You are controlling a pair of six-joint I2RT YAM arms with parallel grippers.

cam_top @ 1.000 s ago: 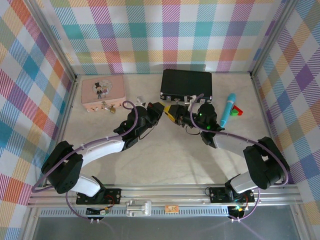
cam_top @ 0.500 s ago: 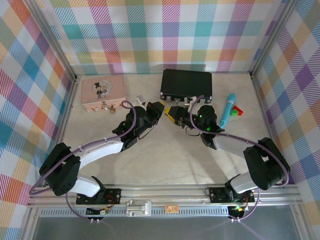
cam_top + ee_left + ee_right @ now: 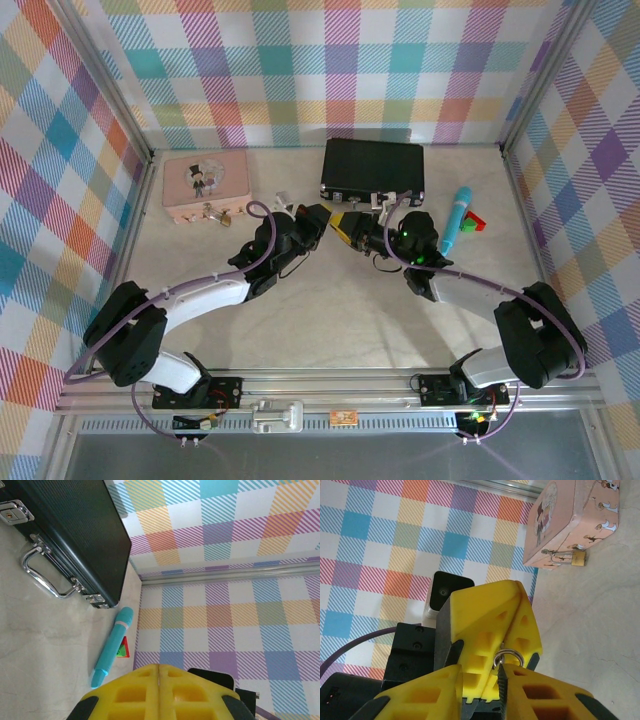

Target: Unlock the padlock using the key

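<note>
The key, seen from the right wrist, sat pinched in the closed left gripper; whether the right gripper gripped it was unclear.

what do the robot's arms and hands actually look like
Both the left arm and right arm have bulky black joints linked by white segments, with a purple cable looping along each. The left hand and right hand have black bodies and chunky yellow fingers moulded with rectangular pockets. A green light glows near the right wrist.
</note>
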